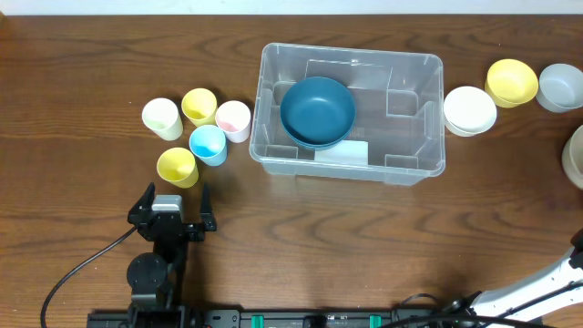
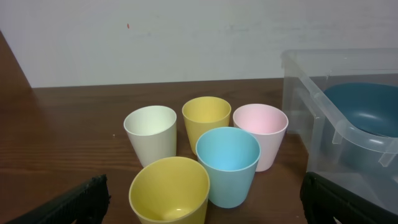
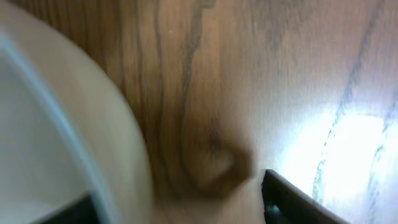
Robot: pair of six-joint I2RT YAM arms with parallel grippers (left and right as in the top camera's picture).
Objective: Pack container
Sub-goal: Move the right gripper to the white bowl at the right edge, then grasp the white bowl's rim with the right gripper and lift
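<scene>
Currently the container (image 1: 351, 173) sits at the middle of the wooden table (image 1: 82, 64), its long side running left to right. A dark blue bowl (image 1: 317, 109) rests inside its left half, and a pale label (image 1: 342, 152) shows at the near wall.

Left of the container stand five upright cups in a cluster: a cream cup (image 1: 161, 118), a far yellow cup (image 1: 199, 106), a pink cup (image 1: 233, 120) just beside the container's wall, a light blue cup (image 1: 208, 144) and a near yellow cup (image 1: 177, 167). The left gripper (image 1: 177, 199) hovers just short of the near yellow cup, its fingers spread wide and holding nothing.

Right of the container lie a white bowl (image 1: 469, 110), a yellow bowl (image 1: 511, 82) and a grey bowl (image 1: 560, 87). A beige bowl (image 1: 576, 155) is cut off by the right edge.

The right wrist view is badly blurred. The right gripper (image 3: 177, 196) hangs low over the table, with one dark finger on either side of a pale curved rim, probably that beige bowl's. I cannot tell whether the fingers are pinching it.
</scene>
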